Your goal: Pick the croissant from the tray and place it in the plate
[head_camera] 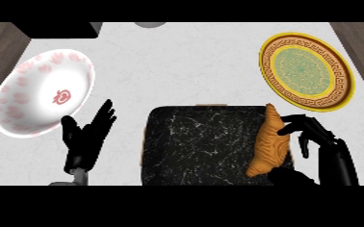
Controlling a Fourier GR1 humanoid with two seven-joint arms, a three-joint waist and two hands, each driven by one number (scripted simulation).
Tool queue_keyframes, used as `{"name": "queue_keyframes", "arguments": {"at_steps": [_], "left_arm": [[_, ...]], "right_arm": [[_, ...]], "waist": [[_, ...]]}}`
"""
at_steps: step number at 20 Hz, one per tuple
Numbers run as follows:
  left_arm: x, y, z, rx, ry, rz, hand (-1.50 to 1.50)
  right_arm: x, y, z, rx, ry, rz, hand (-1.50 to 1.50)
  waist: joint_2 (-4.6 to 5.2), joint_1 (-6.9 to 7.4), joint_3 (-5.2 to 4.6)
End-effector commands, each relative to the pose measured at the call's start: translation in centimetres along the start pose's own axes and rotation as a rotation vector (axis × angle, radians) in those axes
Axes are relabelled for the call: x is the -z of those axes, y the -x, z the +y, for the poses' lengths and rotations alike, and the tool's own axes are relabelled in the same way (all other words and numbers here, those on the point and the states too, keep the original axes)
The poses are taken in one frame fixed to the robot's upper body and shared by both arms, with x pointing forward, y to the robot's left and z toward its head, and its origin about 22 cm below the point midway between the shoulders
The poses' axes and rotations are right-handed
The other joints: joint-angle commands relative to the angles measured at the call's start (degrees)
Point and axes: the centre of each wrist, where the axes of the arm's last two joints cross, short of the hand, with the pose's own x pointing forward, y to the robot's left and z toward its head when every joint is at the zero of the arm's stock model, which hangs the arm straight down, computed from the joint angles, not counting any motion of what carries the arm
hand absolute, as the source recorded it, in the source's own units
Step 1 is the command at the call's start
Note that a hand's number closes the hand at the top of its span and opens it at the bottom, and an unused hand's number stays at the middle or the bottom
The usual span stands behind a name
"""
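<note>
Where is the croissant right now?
In the head view, the croissant lies on the right edge of the black marble tray, just below the yellow patterned plate, with the right hand curled round its right side.

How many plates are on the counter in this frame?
2. A white plate with red marks sits at the far left; a yellow-rimmed green plate sits at the upper right. None looks hidden.
</note>
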Motion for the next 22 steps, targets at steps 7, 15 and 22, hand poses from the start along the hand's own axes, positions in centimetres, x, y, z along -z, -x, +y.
{"name": "queue_keyframes", "arguments": {"at_steps": [7,15,22], "left_arm": [[0.7,1.1,0.2,-0.001,0.009,-0.003,0.0],[1.0,0.3,-2.7,0.012,0.04,-0.006,0.0],[1.3,0.1,-1.0,0.019,0.046,-0.029,0.0]], "right_arm": [[7.2,10.1,-4.3,0.028,0.223,0.052,1.5],[14.6,14.6,-6.9,0.0,0.334,0.073,1.5],[18.3,16.9,-6.4,-0.008,0.335,0.076,1.5]], "waist": [[0.28,0.89,0.02],[0.56,1.61,0.06],[0.96,2.88,0.12]]}}
